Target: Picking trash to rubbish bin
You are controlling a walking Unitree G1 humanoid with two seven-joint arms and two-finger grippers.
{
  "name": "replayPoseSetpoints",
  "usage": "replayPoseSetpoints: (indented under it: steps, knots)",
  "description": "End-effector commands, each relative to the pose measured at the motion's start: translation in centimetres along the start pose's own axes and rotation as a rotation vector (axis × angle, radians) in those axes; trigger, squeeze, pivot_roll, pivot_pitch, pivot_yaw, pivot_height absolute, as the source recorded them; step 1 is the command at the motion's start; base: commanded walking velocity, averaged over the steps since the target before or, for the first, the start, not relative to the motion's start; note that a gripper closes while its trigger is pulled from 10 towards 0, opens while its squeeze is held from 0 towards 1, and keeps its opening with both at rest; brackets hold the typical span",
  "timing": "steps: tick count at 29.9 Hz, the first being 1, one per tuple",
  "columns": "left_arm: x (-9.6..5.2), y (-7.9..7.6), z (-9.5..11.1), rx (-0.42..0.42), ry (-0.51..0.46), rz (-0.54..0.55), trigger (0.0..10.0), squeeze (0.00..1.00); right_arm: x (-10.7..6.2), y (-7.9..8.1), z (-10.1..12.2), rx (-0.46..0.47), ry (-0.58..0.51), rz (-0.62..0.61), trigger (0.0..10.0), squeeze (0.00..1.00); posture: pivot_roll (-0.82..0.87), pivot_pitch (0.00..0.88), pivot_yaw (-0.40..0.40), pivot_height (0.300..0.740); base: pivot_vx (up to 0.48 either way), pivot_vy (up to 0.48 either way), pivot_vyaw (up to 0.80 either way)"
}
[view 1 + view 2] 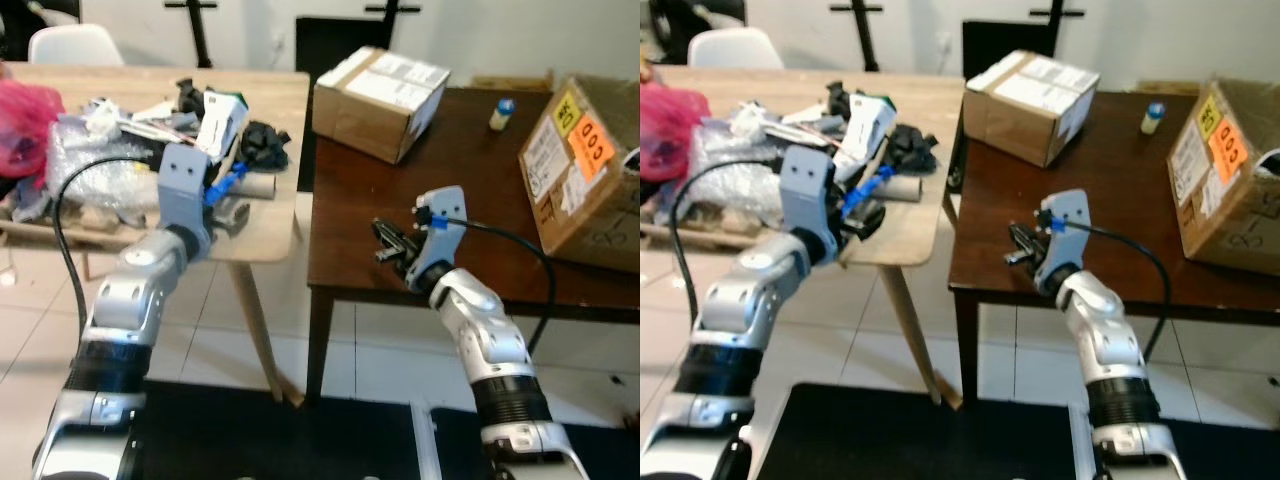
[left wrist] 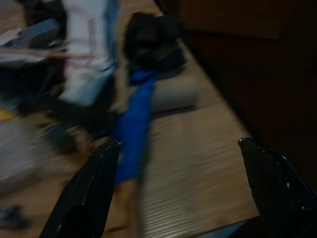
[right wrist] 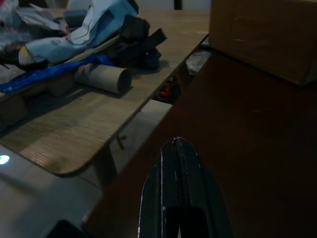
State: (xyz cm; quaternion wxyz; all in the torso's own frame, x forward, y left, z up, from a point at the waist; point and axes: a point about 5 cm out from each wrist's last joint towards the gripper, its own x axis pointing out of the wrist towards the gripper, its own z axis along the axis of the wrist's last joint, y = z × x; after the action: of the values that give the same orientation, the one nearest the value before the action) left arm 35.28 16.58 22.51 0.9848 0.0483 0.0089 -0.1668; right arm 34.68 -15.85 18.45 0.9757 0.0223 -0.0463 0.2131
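Left wrist: blue wrapper (image 2: 132,130) between fingers (image 2: 91,191) (spread).

The trash is a loose heap on the light wooden table (image 1: 270,235), spread from its left end to near its right edge. At the left lies a crumpled red bag (image 1: 25,125), with clear bubble wrap (image 1: 95,165) beside it. Toward the middle, a white carton (image 1: 222,120) with a dark end rests tilted on the pile, among grey and white scraps. A crumpled black item (image 1: 265,143) lies just right of the carton. In front of it a grey cardboard tube (image 3: 103,78) lies on its side on the tabletop, open end outward. A blue strip (image 2: 134,126) lies across the pile, touching the tube.
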Motion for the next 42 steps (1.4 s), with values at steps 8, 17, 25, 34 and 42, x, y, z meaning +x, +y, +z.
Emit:
replayPoseSetpoints:
  steps: [8, 17, 25, 34, 42]
  knots:
    - [-0.2, 1.0, -0.8, 0.007, 0.069, 0.033, 10.0, 0.00, -0.3, 0.7, -0.6, 0.019, 0.005, 0.007, 10.0, 0.00, 0.02, 0.119, 0.013, 0.740, 0.000, -0.378, 0.00]
    - [0.2, 1.0, -0.7, 0.012, 0.068, 0.053, 10.0, 0.00, -0.5, 0.6, -0.8, 0.019, 0.008, -0.005, 10.0, 0.00, 0.02, 0.113, 0.016, 0.740, 0.000, -0.098, 0.00]
    - [0.0, 0.5, -1.2, 0.008, 0.064, 0.017, 10.0, 0.00, -0.5, 0.8, -0.9, 0.018, 0.012, -0.002, 10.0, 0.00, 0.02, 0.110, 0.011, 0.740, 0.000, 0.000, 0.00]
    - [-1.6, 0.3, -4.9, -0.032, 0.156, -0.049, 10.0, 0.00, -2.4, 1.3, -4.5, -0.004, 0.216, 0.071, 10.0, 0.00, 0.02, 0.117, 0.019, 0.740, 0.000, 0.000, 0.00]
    - [-6.9, -3.1, -9.9, -0.117, 0.266, -0.390, 10.0, 0.00, -7.6, 2.6, -9.7, 0.064, 0.446, 0.283, 10.0, 0.00, 0.02, 0.124, 0.016, 0.740, 0.000, 0.000, 0.00]
